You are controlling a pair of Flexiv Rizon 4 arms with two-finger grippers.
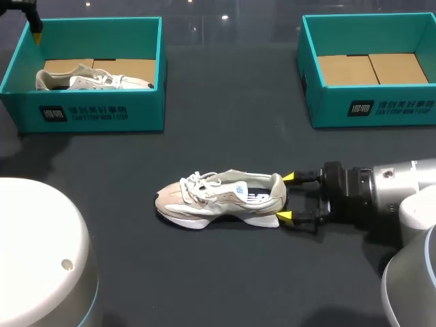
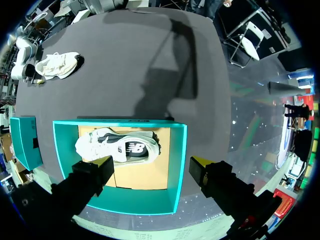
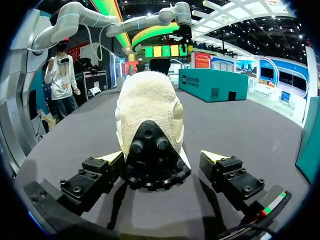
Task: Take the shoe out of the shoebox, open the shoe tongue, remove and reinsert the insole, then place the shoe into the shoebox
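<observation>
A cream and white shoe (image 1: 221,199) stands on its sole in the middle of the dark table, toe to the left. My right gripper (image 1: 287,197) is open at its heel, one yellow tip on each side. The right wrist view shows the heel and black sole (image 3: 150,115) between the spread fingers of the right gripper (image 3: 162,160), with a gap at one finger. My left gripper (image 2: 152,167) hangs open high above the left teal shoebox (image 2: 177,165), where a second shoe (image 2: 120,147) lies. In the head view only a yellow tip of the left gripper (image 1: 34,27) shows.
The left shoebox (image 1: 88,112) stands at the back left with the second shoe (image 1: 88,80) inside. A second teal shoebox (image 1: 371,102) at the back right holds only its brown cardboard floor. Bare table lies between the boxes and around the middle shoe.
</observation>
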